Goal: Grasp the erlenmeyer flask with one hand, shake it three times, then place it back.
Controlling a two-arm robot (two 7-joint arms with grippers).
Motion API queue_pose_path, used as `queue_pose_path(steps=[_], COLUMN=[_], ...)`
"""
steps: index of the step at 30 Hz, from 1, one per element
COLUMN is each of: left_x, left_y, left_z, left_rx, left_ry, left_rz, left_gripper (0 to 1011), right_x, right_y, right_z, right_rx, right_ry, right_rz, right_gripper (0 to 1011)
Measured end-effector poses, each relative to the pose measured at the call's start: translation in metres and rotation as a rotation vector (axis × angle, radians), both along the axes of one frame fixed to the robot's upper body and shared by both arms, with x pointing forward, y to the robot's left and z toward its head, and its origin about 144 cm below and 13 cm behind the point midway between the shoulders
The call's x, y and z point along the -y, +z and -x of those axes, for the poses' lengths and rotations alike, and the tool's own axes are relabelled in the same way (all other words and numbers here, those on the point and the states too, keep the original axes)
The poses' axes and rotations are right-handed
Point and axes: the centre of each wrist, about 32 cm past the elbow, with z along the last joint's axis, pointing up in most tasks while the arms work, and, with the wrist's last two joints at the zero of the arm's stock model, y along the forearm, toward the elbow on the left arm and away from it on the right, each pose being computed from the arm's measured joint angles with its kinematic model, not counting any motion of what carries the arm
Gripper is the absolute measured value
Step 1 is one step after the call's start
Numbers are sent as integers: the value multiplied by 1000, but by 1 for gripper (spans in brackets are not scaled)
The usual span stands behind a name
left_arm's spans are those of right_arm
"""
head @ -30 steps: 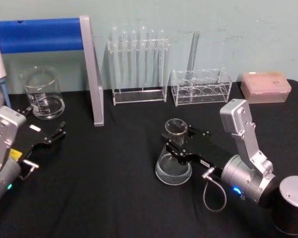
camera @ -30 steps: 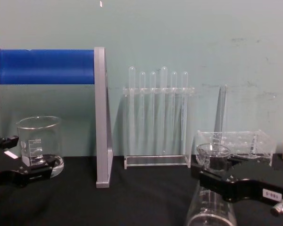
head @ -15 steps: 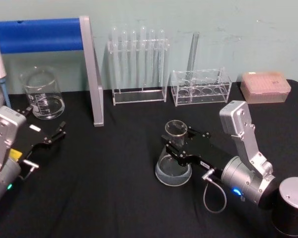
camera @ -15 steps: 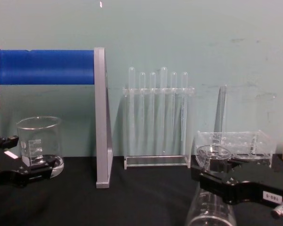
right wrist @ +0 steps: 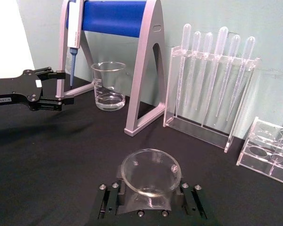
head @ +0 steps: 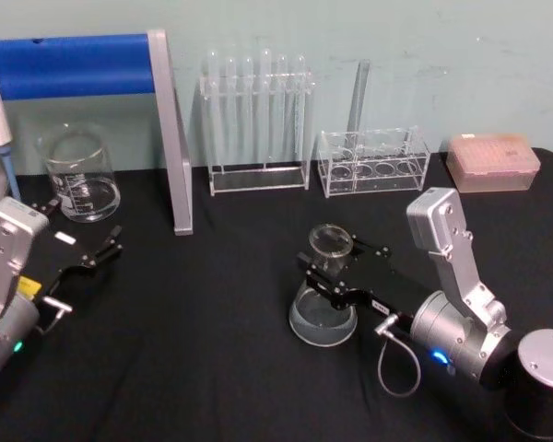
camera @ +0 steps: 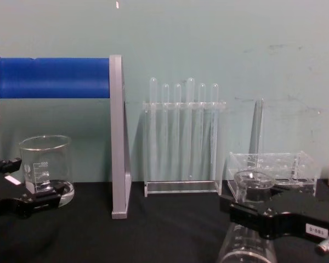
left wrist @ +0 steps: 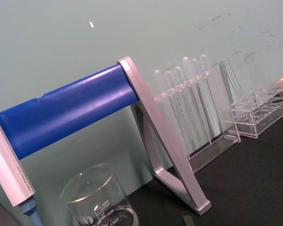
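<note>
The erlenmeyer flask (head: 322, 308) is a clear glass cone right of centre on the black cloth, leaning slightly. I cannot tell whether its base touches the cloth. My right gripper (head: 328, 264) is opening around its neck just below the flared lip. From the chest, the flask (camera: 247, 246) is at the lower right with the right gripper (camera: 251, 211) across its neck. The right wrist view looks down into the flask's mouth (right wrist: 151, 172). My left gripper (head: 81, 241) rests open at the left, near the beaker.
A glass beaker (head: 78, 175) stands at the back left under a blue-barred pipette stand (head: 74, 64). A tall test tube rack (head: 256, 120), a low clear rack (head: 373, 161) and a pink box (head: 493, 161) line the back edge.
The flask, between the fingers of my right gripper, has shifted slightly right and lower over the last second. The left arm has not moved.
</note>
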Motion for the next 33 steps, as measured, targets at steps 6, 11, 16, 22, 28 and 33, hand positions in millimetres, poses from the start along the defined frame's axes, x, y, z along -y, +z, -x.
queue_pose_path(steps=[6,11,16,22,28,33], left_x=[0,0,0,0,0,0], left_y=[0,0,0,0,0,0], left_z=[0,0,0,0,0,0], left_rx=[0,0,0,0,0,0], left_ry=[0,0,0,0,0,0], left_rz=[0,0,0,0,0,0], left_gripper=[1001,1001,1001,1001,1001,1001], right_x=[0,0,0,0,3,8], right_y=[0,0,0,0,1,2], right_z=[0,0,0,0,1,6], right_rx=[0,0,1,1,2,-1], right_ry=[0,0,0,0,4,12], right_rz=[0,0,0,0,-2,-1], right_gripper=[724,872,1002,1000,1000,1000])
